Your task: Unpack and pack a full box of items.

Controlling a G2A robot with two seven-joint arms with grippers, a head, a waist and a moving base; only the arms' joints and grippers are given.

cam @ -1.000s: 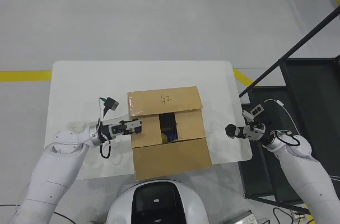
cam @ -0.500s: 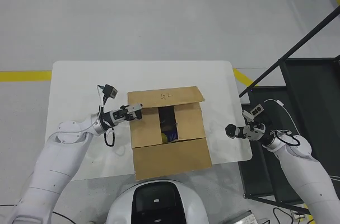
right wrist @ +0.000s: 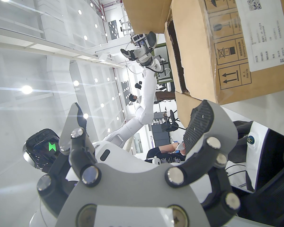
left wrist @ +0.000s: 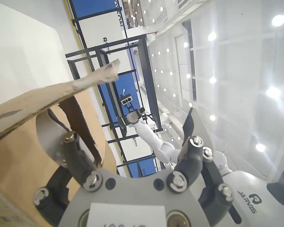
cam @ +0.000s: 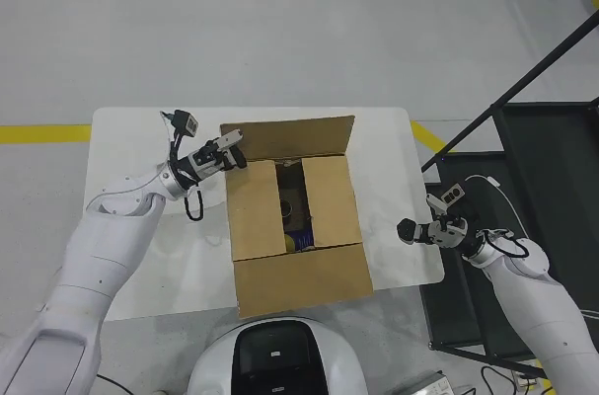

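Note:
A cardboard box sits in the middle of the white table. Its far flap stands raised, and a gap between the two side flaps shows dark items and a blue-and-yellow one inside. My left gripper is open at the far flap's left corner. In the left wrist view the flap's edge lies against one finger of the left gripper. My right gripper hangs open by the table's right edge, apart from the box; nothing is between the right gripper's fingers.
A black metal rack stands close to the table's right side, under my right arm. A yellow line runs along the floor to the left. The table's far strip and left part are bare.
My left gripper has moved toward the far side of the table, and the box's far flap has swung from lying flat to standing up. The right arm has not moved.

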